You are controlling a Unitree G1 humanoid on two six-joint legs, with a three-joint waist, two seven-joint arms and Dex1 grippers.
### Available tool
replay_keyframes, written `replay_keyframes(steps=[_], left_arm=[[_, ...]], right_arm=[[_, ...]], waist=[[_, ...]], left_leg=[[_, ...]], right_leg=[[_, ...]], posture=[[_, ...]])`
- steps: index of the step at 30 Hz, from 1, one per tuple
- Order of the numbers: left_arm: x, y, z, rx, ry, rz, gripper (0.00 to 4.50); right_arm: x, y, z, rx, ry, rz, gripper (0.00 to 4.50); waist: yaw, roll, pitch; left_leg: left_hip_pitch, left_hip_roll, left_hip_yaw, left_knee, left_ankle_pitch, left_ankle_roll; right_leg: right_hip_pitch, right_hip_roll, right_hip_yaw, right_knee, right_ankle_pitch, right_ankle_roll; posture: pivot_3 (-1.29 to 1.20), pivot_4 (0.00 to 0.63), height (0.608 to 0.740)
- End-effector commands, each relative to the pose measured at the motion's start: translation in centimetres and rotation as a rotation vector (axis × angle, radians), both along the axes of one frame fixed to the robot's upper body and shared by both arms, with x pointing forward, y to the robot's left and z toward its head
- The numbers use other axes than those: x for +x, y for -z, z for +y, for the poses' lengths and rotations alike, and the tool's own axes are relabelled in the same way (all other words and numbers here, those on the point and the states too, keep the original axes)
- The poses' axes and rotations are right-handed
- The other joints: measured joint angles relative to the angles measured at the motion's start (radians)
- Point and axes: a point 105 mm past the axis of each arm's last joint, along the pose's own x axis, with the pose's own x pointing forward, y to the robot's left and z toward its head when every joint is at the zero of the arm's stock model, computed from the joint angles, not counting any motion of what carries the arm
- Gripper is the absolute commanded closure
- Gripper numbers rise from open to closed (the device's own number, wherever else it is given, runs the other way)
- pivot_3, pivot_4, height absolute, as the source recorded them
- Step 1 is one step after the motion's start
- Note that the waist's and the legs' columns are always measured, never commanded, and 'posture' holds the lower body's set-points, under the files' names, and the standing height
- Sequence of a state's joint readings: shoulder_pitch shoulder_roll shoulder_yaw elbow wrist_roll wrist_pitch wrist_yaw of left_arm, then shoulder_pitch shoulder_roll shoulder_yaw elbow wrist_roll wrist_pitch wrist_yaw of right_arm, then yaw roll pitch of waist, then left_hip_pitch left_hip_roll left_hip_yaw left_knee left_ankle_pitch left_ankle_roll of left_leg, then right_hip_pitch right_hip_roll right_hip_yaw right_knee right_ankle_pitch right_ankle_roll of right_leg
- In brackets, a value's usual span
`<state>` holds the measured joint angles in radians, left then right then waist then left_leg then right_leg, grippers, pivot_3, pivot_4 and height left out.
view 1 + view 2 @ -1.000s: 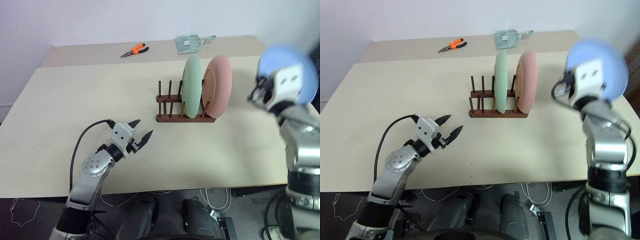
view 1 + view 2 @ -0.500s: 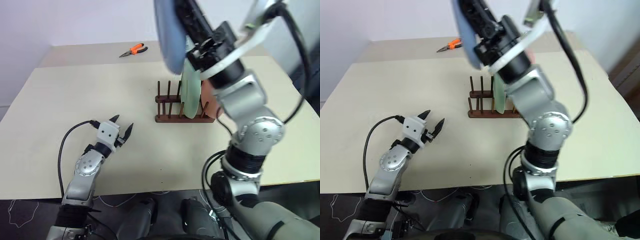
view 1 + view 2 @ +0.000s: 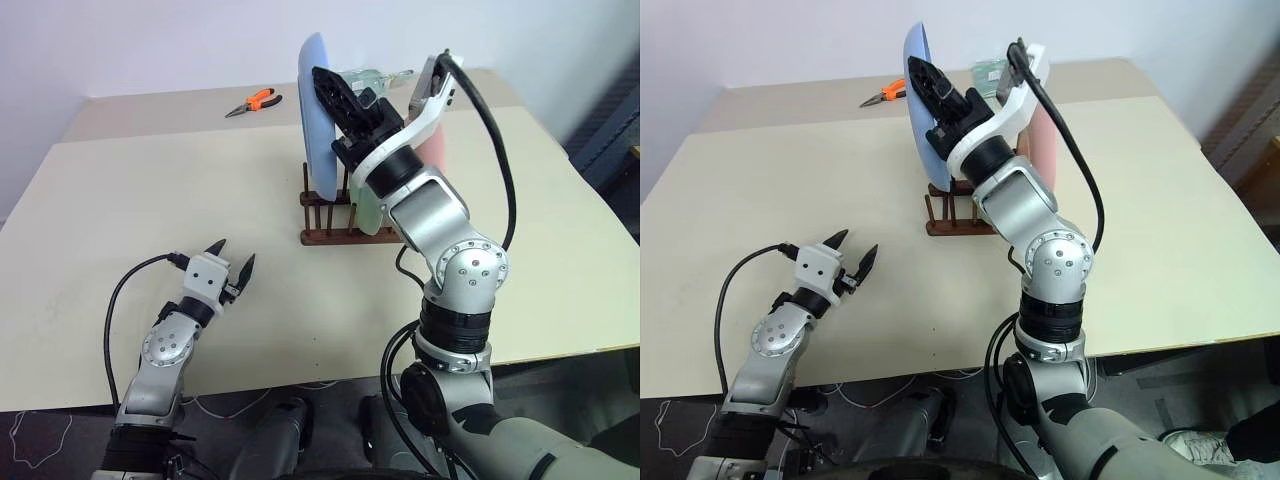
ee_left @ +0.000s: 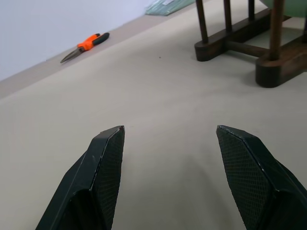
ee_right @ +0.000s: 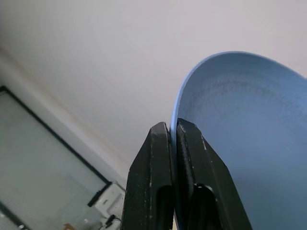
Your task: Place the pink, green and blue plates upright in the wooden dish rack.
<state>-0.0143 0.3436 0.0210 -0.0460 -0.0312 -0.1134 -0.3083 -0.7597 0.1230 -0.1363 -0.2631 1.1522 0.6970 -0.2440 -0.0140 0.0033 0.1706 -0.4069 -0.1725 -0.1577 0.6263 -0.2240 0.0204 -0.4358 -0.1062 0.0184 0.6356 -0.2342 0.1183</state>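
1. The right gripper (image 5: 172, 132) is clamped on the rim of the blue plate (image 3: 318, 120), holding it upright above the wooden dish rack (image 3: 330, 222).
2. The green plate (image 3: 372, 212) and pink plate (image 3: 437, 150) stand in the rack.
3. The left gripper (image 3: 232, 262) hovers spread and empty over the tabletop (image 3: 120, 210).
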Motion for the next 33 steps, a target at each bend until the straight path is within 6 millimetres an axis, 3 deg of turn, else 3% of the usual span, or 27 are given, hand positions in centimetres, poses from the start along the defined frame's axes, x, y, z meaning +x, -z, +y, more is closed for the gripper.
replay_keyframes(steps=[1,8,13,19,23,33], left_arm=[[0.0,-1.3,-0.4,-0.001,0.019,-0.048,1.38],[-0.1,-1.1,-0.8,-0.005,0.032,-0.041,1.38],[-0.1,-1.0,-1.0,-0.007,0.037,-0.037,1.38],[-0.1,-0.9,-1.1,-0.006,0.045,-0.035,1.38],[-0.1,-0.8,-1.2,-0.005,0.05,-0.031,1.38],[-0.2,-0.8,-1.1,-0.001,0.053,-0.027,1.38]], right_arm=[[0.0,0.2,0.7,-0.003,-0.014,0.028,4.42],[1.1,1.2,0.8,-0.038,0.004,0.074,4.42],[-0.1,-2.3,0.4,0.031,-0.033,-0.052,4.42],[-1.6,-4.4,0.4,0.127,-0.098,-0.099,4.42],[-1.2,-3.7,0.4,0.152,-0.099,-0.036,4.42],[1.4,0.8,1.0,0.099,-0.035,0.19,4.42]], waist=[[-0.001,0.0,0.0],[-0.001,0.0,-0.001],[-0.002,0.001,0.0],[-0.001,0.001,0.0],[-0.002,0.001,0.0],[-0.001,0.001,0.0]], left_leg=[[0.0,0.0,0.0,0.0,0.0,0.0],[0.0,0.003,0.001,0.0,0.0,-0.001],[0.0,0.004,0.002,0.0,0.0,-0.001],[0.0,0.004,0.002,-0.002,0.0,-0.001],[0.0,0.005,0.002,-0.002,0.0,-0.001],[0.0,0.005,0.003,-0.002,0.0,-0.001]], right_leg=[[0.0,0.0,0.0,0.0,0.0,0.0],[0.0,0.003,0.0,0.0,0.001,-0.002],[-0.001,0.004,0.0,0.0,0.002,-0.003],[-0.001,0.004,0.001,-0.001,0.002,-0.003],[-0.001,0.004,0.001,-0.001,0.002,-0.003],[-0.002,0.004,0.001,-0.001,0.002,-0.003]], posture=[[0.0,0.15,0.74],[0.0,0.15,0.74],[0.0,0.15,0.74],[0.0,0.15,0.74],[0.0,0.15,0.74],[0.0,0.15,0.74]])
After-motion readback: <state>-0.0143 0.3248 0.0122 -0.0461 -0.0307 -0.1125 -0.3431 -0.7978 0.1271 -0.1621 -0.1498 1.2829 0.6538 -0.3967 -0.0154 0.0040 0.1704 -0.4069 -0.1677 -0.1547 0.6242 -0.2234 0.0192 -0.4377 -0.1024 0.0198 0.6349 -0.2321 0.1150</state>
